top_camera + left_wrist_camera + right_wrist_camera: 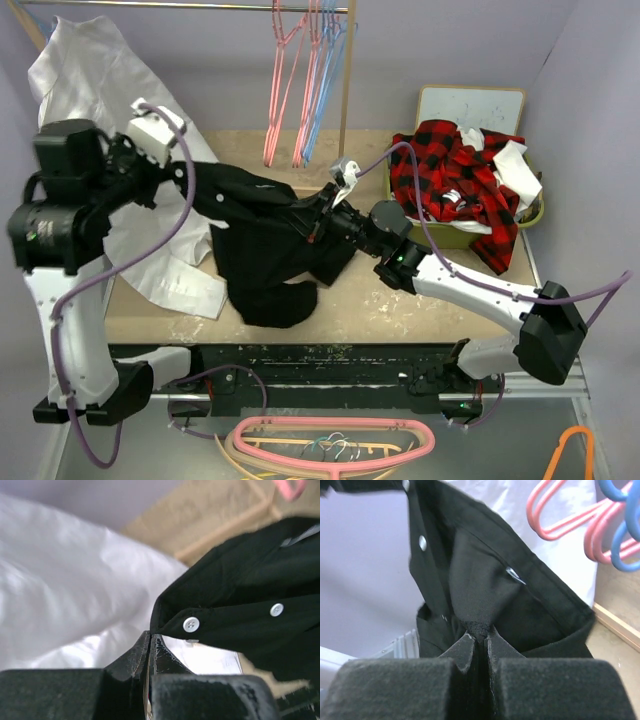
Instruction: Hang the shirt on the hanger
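Left gripper (151,636) and right gripper (479,630) each pinched shut on the shirt (265,240), stretched left-to-right above the table (400,305), blue hanger (615,552) on the rail (180,5) behind, nearer the right gripper.

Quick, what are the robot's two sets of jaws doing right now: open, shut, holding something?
Left gripper: shut on the shirt, at its buttoned edge.
Right gripper: shut on a fold of the shirt.
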`<state>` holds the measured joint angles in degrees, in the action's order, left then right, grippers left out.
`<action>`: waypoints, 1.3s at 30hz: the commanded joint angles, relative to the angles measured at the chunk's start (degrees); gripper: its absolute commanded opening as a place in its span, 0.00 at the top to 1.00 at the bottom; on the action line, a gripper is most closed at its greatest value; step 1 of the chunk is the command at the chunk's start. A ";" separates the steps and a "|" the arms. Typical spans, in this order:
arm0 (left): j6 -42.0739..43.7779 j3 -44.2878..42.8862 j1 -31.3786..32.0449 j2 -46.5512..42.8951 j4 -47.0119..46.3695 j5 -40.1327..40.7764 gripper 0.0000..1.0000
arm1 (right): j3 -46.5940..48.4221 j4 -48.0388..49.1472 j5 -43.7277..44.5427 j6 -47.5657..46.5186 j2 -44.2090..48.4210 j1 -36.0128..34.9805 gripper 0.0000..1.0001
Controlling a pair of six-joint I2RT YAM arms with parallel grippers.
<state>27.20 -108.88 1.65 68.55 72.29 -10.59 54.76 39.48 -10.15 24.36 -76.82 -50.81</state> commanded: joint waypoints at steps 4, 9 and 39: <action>0.68 -7.63 -0.16 -2.24 1.90 -11.44 1.00 | 1.03 10.75 -1.67 2.36 -1.26 -0.24 1.00; 5.98 20.47 -0.16 -6.14 2.28 -21.21 1.00 | -11.06 11.76 -4.13 7.41 -2.08 -0.25 0.67; 19.69 13.95 -0.07 -8.58 16.28 -35.27 0.94 | -7.43 32.82 -21.70 -1.51 -22.50 7.10 0.00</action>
<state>44.25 -94.89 1.54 59.55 87.96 -44.84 44.27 65.63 -21.02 25.28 -97.03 -45.04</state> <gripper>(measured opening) 0.046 0.998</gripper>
